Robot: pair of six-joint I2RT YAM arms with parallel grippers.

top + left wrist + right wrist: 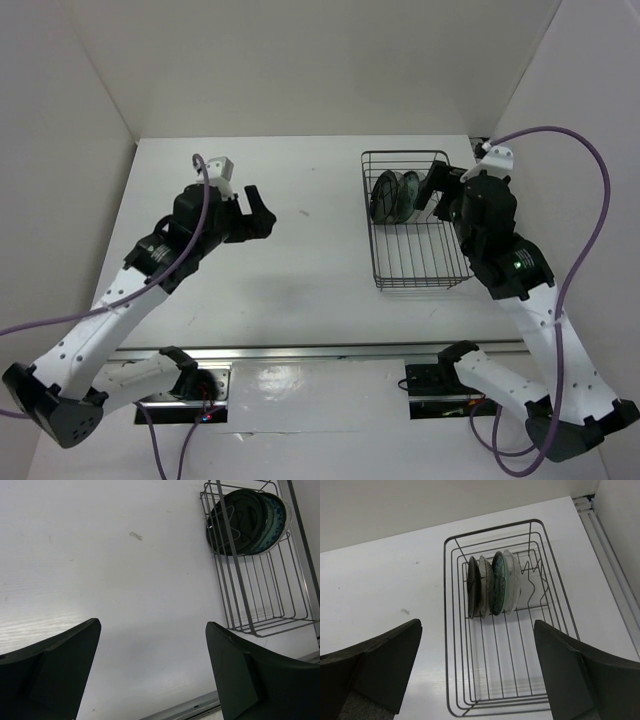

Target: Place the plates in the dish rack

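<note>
four plates (396, 194) stand in the dish rack (415, 262); left gripper (256, 215) and right gripper (440, 192) are both spread and empty.

the dish rack sits by the far right corner of the worktop (300, 290), its long side running along the right edge. the plates stand on edge at its far end, among the dividers (532, 582), packed close side by side. from the worktop's middle toward the right edge they are the black plate (473, 594), the speckled clear plate (483, 587), the blue-green plate (497, 585) and the clear plate (512, 580). the right gripper hangs at the rack's right rim, just beside the plates, fingers wide apart with nothing between them. the left gripper is above bare worktop left of centre, well apart from the rack, fingers likewise wide apart.
</note>
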